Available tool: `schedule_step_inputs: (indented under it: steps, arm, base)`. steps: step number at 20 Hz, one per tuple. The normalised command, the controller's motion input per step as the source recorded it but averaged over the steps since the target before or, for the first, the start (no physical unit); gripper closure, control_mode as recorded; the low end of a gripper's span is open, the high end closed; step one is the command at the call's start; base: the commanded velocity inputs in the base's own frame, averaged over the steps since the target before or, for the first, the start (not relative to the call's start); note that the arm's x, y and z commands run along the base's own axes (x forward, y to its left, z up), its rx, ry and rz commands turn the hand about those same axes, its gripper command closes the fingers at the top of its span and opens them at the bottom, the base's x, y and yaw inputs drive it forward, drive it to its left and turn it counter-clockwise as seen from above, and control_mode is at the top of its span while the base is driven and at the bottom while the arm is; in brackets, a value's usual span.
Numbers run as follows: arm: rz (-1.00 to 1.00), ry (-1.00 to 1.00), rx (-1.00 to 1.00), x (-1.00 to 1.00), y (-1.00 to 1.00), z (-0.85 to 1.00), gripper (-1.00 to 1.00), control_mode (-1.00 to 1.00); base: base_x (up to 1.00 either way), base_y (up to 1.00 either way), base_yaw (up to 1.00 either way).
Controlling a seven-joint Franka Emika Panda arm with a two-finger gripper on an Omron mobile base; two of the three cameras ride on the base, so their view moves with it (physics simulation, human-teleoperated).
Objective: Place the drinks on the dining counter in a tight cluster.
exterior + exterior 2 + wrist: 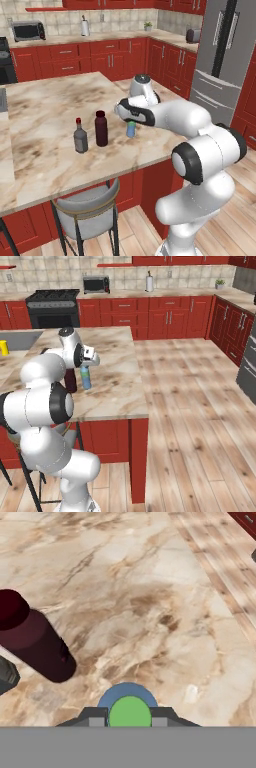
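Hidden: grey bottle (80,136) cut off at hand view's left edge; water bottle (131,129) top under the hand.
Arm: reaches over the counter (50,120), hand pointing down.
Gripper (130,716): pinching water bottle's cap.
Drinks: maroon bottle (101,128) just beside grey; water bottle near.

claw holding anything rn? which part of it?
Yes: the claw is shut on the water bottle, gripping it from above at the green-capped top, one finger on each side. The bottle stands upright on the dining counter.
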Motion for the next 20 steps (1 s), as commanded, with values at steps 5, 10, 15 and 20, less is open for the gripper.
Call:
schedule_step_inputs:
  steps: [5, 10, 15, 20]
  arm:
    - [0.00, 0.00, 0.00, 0.01, 0.04, -0.10, 1.00, -1.00]
    - [0.00, 0.00, 0.00, 0.07, 0.13, -0.07, 1.00, -1.00]
    - [0.00, -0.02, 0.00, 0.08, 0.00, -0.05, 1.00, -1.00]
    - [0.00, 0.00, 0.00, 0.00, 0.00, -0.17, 1.00, -1.00]
  base:
    - [0.00, 0.00, 0.00]
    - [0.00, 0.00, 0.00]
    - [0.00, 0.00, 0.00]
    - [0.00, 0.00, 0.00]
